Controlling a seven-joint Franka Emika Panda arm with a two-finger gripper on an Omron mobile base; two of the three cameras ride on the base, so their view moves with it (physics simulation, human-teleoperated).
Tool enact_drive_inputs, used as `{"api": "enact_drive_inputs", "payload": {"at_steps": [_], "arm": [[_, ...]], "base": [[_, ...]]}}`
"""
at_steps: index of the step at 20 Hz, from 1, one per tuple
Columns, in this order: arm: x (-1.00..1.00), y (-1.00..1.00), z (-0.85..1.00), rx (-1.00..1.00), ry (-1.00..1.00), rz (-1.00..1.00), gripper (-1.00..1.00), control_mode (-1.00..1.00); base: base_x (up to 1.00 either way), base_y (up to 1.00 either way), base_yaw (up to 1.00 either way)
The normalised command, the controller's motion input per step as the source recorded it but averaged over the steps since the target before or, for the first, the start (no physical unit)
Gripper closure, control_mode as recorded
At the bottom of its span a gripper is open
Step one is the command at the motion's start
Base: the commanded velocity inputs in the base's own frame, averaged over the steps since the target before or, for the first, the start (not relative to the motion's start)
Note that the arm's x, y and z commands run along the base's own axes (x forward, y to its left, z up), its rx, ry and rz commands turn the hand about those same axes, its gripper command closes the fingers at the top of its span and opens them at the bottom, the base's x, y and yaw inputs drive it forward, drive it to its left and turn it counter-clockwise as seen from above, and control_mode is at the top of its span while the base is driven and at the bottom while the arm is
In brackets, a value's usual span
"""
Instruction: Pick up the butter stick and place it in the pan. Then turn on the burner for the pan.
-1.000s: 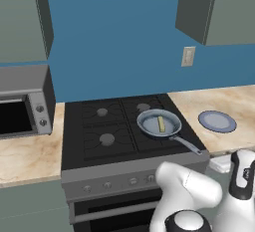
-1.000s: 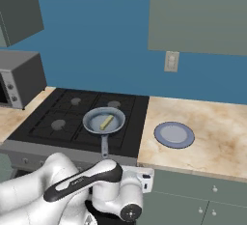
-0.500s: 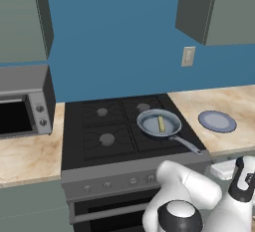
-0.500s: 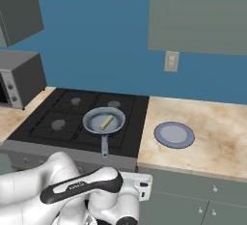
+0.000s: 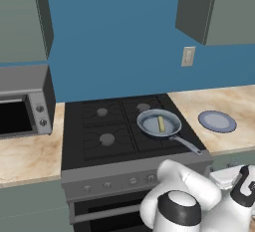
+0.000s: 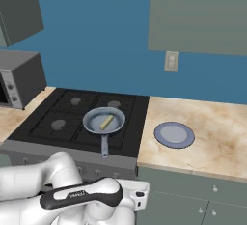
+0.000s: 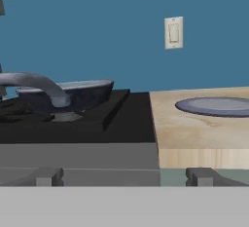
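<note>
The butter stick [image 5: 161,124] already lies inside the pan [image 5: 158,123], a small pale yellow bar near the middle of the round grey-blue skillet, its long axis running roughly from the stove's front toward the back wall and slightly askew in the right base view [image 6: 106,121]. The pan sits on the front right burner [image 5: 164,132] of the black stovetop [image 5: 89,126], its thin grey handle [image 5: 186,145] reaching toward the front right corner of the stove. So the placing looks done, and what remains, as I judge it, is turning the knob for that burner. The row of knobs [image 5: 149,178] runs along the grey front panel below the stovetop's front edge. The hand camera looks level across that front edge from low down: the pan [image 7: 73,92] lies up and to the left, the handle [image 7: 34,84] curving toward the camera, and the blue-grey plate [image 7: 216,106] rests on the countertop to the right. The gripper's fingers [image 7: 48,176] rise at the bottom, well apart and holding nothing.
</note>
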Motion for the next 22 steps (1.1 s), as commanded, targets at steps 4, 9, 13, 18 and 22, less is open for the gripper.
{"api": "enact_drive_inputs", "payload": {"at_steps": [4,9,13,18,22], "arm": [[-0.01,0.13,-0.11,0.0,-0.04,0.0,-1.0,-1.0],[-0.02,0.05,-0.08,0.0,-0.04,0.0,-1.0,-1.0],[-0.02,0.04,-0.11,0.0,-0.03,0.0,-1.0,-1.0],[0.0,0.08,-0.08,0.0,-0.02,0.0,-1.0,-1.0],[0.0,0.03,-0.09,0.0,-0.02,0.0,-1.0,-1.0]], "base": [[0.0,0.0,0.0],[0.0,0.0,0.0],[0.0,0.0,0.0],[0.0,0.0,0.0],[0.0,0.0,0.0]]}}
